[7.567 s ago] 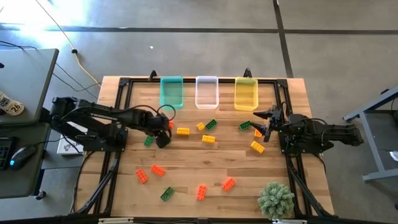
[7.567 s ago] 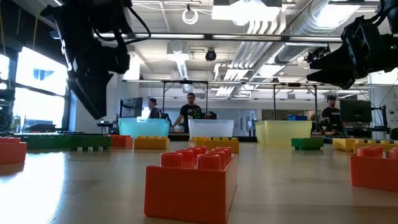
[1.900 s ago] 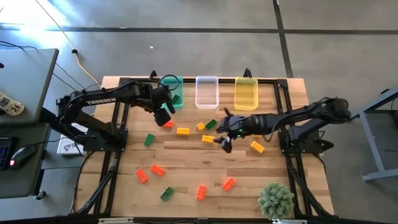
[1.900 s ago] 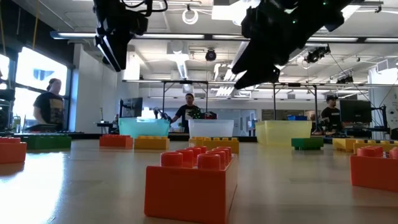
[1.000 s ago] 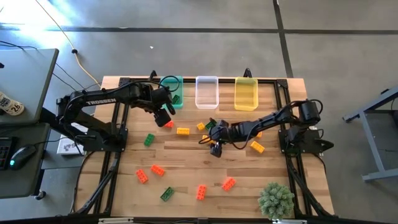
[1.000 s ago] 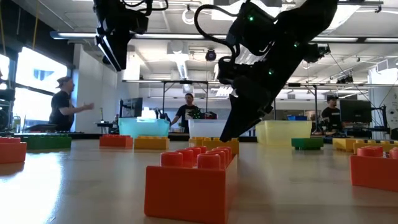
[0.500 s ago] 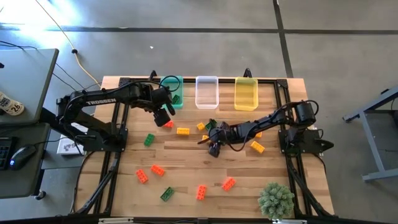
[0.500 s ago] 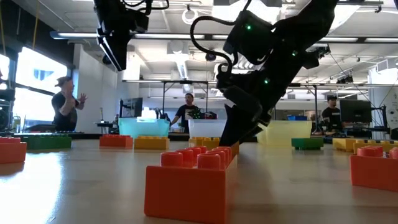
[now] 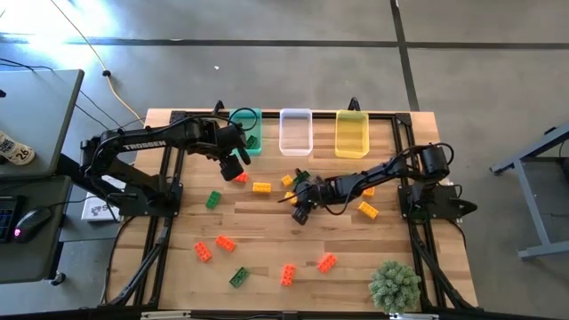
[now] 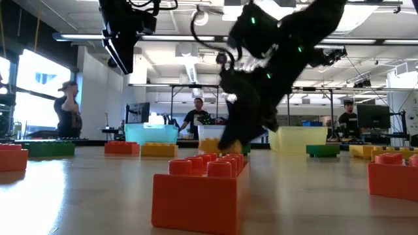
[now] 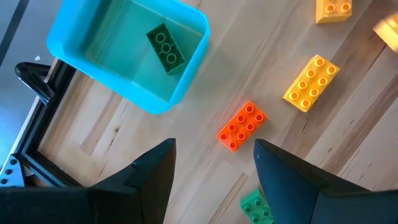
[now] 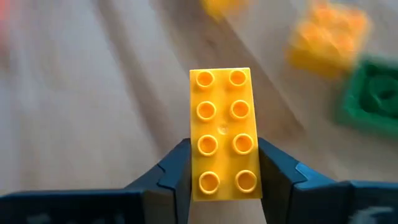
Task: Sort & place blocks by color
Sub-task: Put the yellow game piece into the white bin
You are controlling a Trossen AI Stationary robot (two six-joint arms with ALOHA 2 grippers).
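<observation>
Blocks: small studded plastic toy bricks in green, yellow and orange-red, mostly loose across the wooden table point(image 9: 267, 222).
Right jaws: closed on the long sides of a yellow eight-stud brick point(image 12: 222, 134), which sits squarely between the two dark fingers.
Right gripper point(image 9: 300, 212): low over the middle of the table, its arm reaching in from the right edge.
Around it: another yellow brick point(image 9: 261, 188) lies just toward the left, a green brick point(image 9: 301, 177) toward the far edge, more yellow ones nearby.
Left jaws: about half open and empty, from what the left wrist view shows.
Left gripper point(image 9: 238, 165): held above the table near the far edge, beside the translucent teal bin point(image 9: 245, 132); an orange-red brick point(image 11: 241, 126) lies on the wood under it.
Done so far: one green brick point(image 11: 165, 47) lies inside the teal bin. I'd say that is the only one sorted.
Other bins: the clear bin point(image 9: 295, 131) and translucent yellow bin point(image 9: 351, 133) on the far edge look empty from above.
Left to do: the held yellow brick probably goes to the yellow bin; about a dozen bricks wait, including several orange-red ones point(image 9: 225, 242) toward the near edge.
Hard to make out: the low view shows the right arm as a blurred dark mass; whether the held brick is lifted clear of the wood I cannot tell.
</observation>
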